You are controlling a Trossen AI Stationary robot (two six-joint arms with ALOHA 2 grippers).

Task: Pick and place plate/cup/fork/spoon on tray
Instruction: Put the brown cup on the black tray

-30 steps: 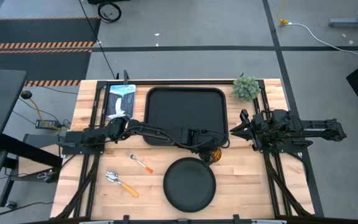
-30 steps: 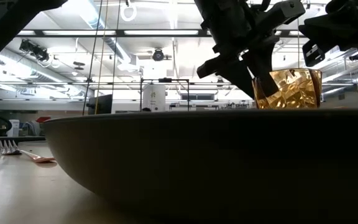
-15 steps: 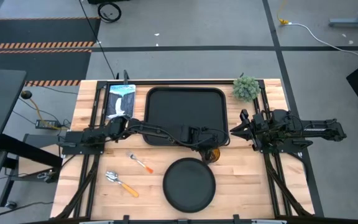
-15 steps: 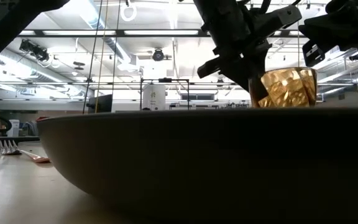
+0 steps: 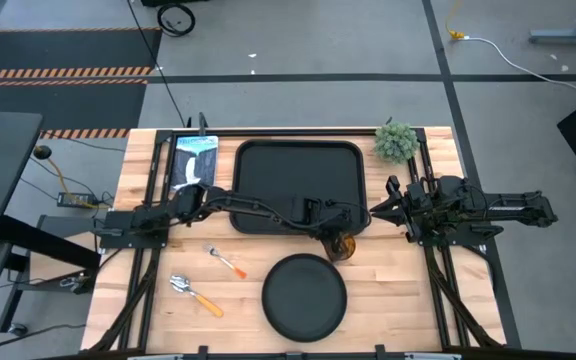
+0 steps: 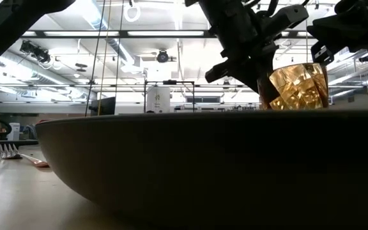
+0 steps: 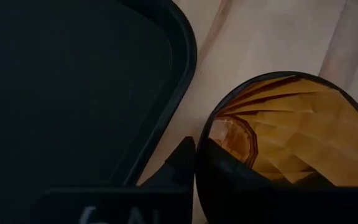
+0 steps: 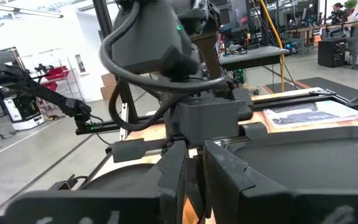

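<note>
My left gripper [image 5: 336,236] is shut on the amber cup [image 5: 344,246] just off the near right corner of the black tray [image 5: 298,150]. In the low view the cup [image 6: 299,84] stands a little tilted under the gripper [image 6: 260,76]. The round black plate [image 5: 305,297] lies on the wood nearer the front edge. The fork [image 5: 226,262] and the spoon [image 5: 196,294] lie flat at the front left. My right gripper [image 5: 392,211] hovers slightly open at the table's right side. My left gripper holds the cup's wall at the rim [image 7: 205,134], one finger inside the cup [image 7: 229,177] and one outside [image 7: 179,163]. The fingers come from above, pointing down. The cup is slightly tilted; the plate's rim hides its bottom in the low view.
A small green plant [image 5: 396,142] stands at the far right corner. A blue-white picture card [image 5: 194,160] lies left of the tray. In the low view the plate's rim [image 6: 171,128] fills the foreground, with the fork [image 6: 8,152] at the far left.
My left gripper has moved a little toward the tray's near right corner, closing on the cup. The cup now tips slightly.
</note>
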